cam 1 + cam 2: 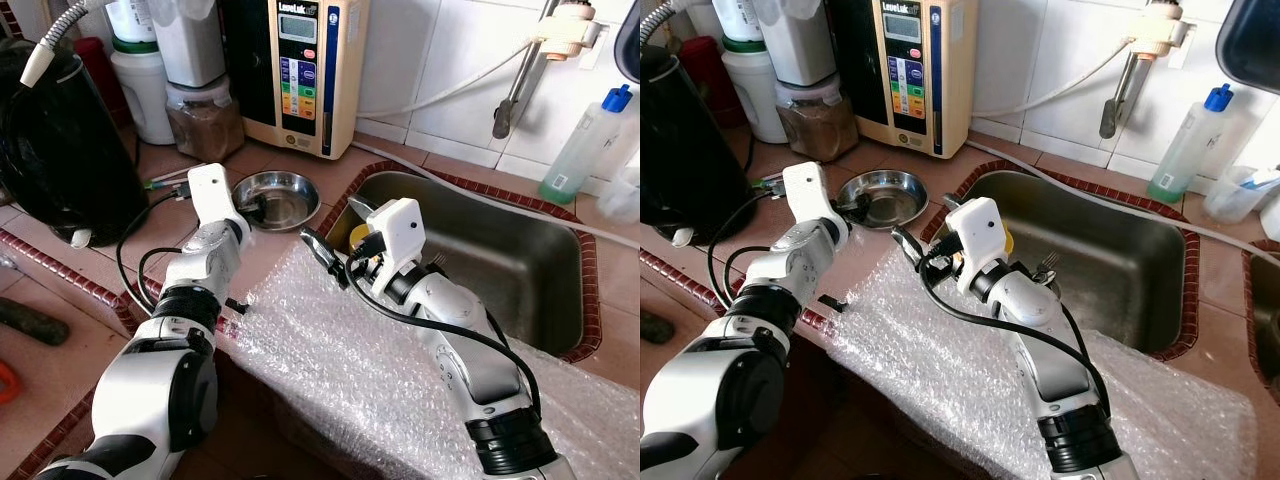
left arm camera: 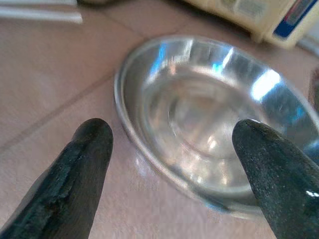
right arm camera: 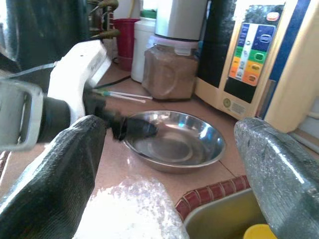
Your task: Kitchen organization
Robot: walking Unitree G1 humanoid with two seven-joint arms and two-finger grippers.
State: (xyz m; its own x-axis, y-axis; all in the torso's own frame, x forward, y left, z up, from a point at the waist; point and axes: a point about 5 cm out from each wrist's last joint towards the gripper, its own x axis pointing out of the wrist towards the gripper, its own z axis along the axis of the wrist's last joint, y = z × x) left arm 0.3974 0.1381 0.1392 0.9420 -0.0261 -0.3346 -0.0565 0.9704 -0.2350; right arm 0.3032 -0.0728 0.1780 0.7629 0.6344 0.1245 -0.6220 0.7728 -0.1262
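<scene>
A shallow steel bowl [image 1: 278, 197] sits on the tiled counter just left of the sink [image 1: 520, 270]. My left gripper [image 1: 254, 206] is open at the bowl's near rim; in the left wrist view its fingers [image 2: 75, 174] straddle the rim of the bowl [image 2: 209, 124], one outside and one over the inside. My right gripper [image 1: 322, 250] hovers open over the bubble wrap [image 1: 350, 360] at the sink's left corner, pointing at the bowl [image 3: 174, 139] and empty.
A cream water ionizer [image 1: 300, 70], a jar of brown powder [image 1: 205, 120] and a black appliance [image 1: 60, 150] stand behind and left of the bowl. A blue-capped bottle [image 1: 585, 145] stands right of the tap. A yellow item [image 1: 357, 238] lies in the sink.
</scene>
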